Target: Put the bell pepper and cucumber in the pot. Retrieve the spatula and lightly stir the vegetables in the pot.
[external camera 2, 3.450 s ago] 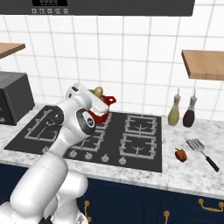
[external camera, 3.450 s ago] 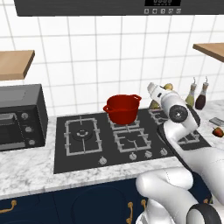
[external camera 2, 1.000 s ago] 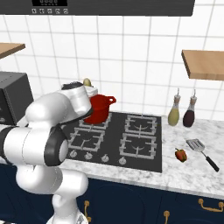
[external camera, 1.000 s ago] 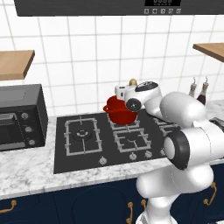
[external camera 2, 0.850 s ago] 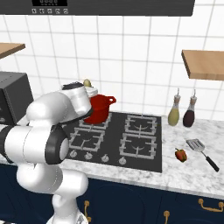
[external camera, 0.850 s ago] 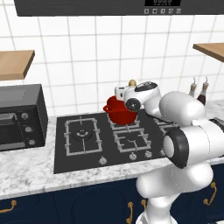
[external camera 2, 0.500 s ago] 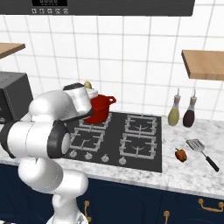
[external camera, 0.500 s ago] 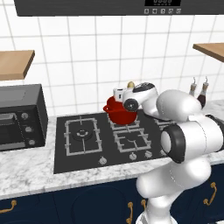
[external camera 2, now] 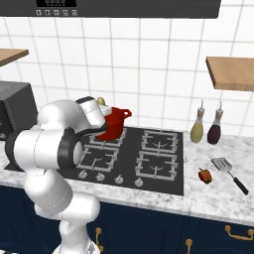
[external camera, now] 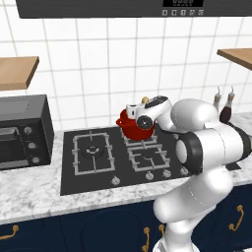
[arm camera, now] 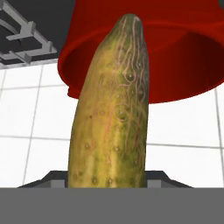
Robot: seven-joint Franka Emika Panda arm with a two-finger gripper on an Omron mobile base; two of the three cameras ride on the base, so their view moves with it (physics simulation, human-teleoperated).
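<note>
Cucumber (arm camera: pixel 111 109) nearer pot (arm camera: pixel 183 57), base hidden

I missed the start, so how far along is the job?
Nothing looks finished yet. In hand: the gripper holds the cucumber over the red pot on the stove. Left: the bell pepper and spatula lie on the counter to the right, so pepper, then stirring, remain.

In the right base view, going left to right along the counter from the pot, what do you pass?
Pot → yellow bottle → dark bottle → spatula. I left out the bell pepper, which lies below the bottles, so its place is unclear.
</note>
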